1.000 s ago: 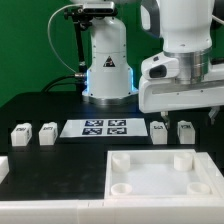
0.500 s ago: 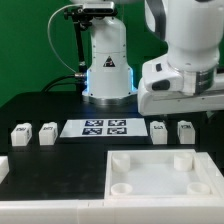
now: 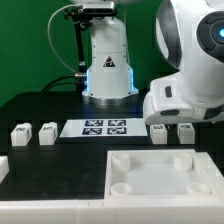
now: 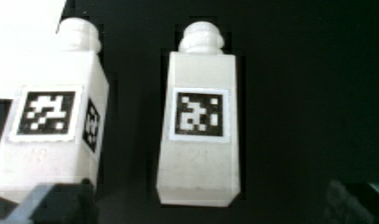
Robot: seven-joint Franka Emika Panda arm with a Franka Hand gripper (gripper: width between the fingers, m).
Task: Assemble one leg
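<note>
Smooth white plastic leg with matt printed tag, on matt black table.

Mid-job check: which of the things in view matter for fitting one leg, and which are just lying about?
For the job, probably: leg centred in the wrist view; socketed plate.
Lying about: neighbour leg; two legs at the exterior view's left; marker board.

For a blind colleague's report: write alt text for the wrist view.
A white leg and a second leg lie side by side, apart, on the black table, each with a black-and-white tag face-up and a rounded peg at one end.
</note>
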